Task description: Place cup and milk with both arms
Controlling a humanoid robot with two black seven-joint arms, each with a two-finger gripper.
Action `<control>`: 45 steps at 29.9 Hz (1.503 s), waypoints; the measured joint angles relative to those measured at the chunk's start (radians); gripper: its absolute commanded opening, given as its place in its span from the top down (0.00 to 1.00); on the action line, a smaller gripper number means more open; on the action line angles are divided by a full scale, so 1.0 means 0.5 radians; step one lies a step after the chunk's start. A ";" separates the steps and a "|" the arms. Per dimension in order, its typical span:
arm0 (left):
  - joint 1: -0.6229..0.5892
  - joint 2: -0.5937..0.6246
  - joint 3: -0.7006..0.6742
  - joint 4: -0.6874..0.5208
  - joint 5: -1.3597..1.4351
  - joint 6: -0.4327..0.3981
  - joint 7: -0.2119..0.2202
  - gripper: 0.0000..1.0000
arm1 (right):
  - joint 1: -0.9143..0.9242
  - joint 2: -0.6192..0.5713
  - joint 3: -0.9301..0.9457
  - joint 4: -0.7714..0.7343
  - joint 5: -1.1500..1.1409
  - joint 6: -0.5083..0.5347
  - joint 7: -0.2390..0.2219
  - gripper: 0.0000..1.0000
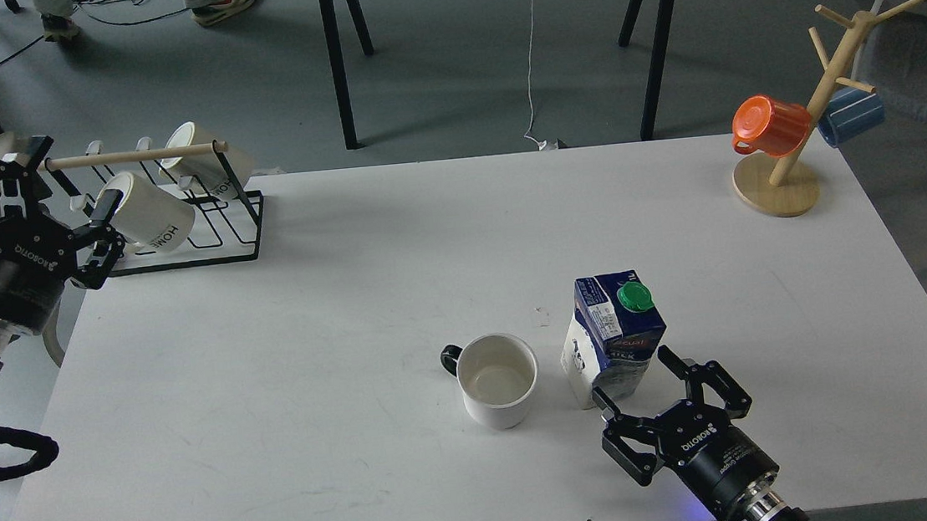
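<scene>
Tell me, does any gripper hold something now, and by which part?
Nothing is held. The right gripper is open around the milk carton's base; the left gripper is open near the rack.

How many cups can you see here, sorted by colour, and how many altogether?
White with black handle: 1, the cup standing beside the milk carton on the table
Cream, printed HOME: 2, one mug and another mug on the wire rack
Orange: 1, the orange cup on the wooden tree
Blue: 1, the blue cup on the same tree
Total: 5
</scene>
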 measured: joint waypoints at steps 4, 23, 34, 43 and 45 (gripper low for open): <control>0.003 -0.004 0.000 0.026 0.000 0.000 0.000 0.08 | -0.082 -0.145 0.021 0.140 0.000 0.000 0.005 0.02; 0.060 -0.011 -0.002 0.046 0.036 0.000 0.000 0.07 | -0.334 -1.155 0.781 0.072 0.199 0.000 -0.008 0.02; 0.118 0.005 -0.022 0.042 0.193 0.000 0.000 0.07 | 0.917 -1.104 0.403 -0.576 0.179 0.000 -0.035 0.01; 0.108 0.016 -0.142 0.022 0.190 0.000 0.000 0.07 | 1.180 -0.874 0.162 -0.759 0.178 0.000 -0.035 0.01; 0.104 0.016 -0.154 0.018 0.189 0.000 0.000 0.07 | 1.180 -0.837 0.162 -0.781 0.178 0.000 -0.033 0.01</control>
